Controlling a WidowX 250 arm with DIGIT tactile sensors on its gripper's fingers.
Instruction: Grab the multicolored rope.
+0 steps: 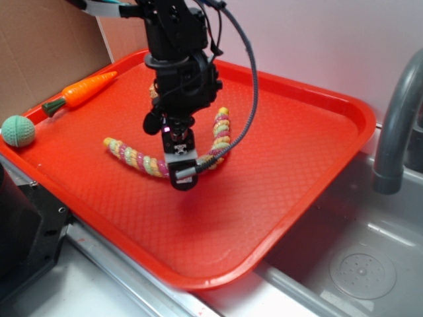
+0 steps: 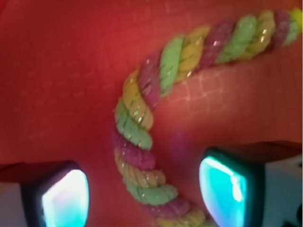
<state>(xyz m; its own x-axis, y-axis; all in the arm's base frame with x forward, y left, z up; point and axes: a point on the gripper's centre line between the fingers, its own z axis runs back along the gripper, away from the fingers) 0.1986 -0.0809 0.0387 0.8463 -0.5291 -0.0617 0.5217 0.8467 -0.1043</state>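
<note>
The gripper [image 2: 144,196] hangs low over the tray [image 1: 317,125] with its two fingers [image 2: 64,198] spread apart, and the rope [image 2: 142,127] runs between them without being pinched. The rope lies in a curved, hooked line near the middle of the red tray, one end toward the left and the other bending up behind the arm. A toy carrot [image 1: 82,91] rests by the tray's far left rim, well apart from the rope, with a green ball [image 1: 18,131] beside that corner.

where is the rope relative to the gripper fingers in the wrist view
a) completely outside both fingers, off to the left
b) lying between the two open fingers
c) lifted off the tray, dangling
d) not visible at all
b: in the wrist view the multicolored rope runs down between the two spread fingers of the gripper, lying on the red tray.
</note>
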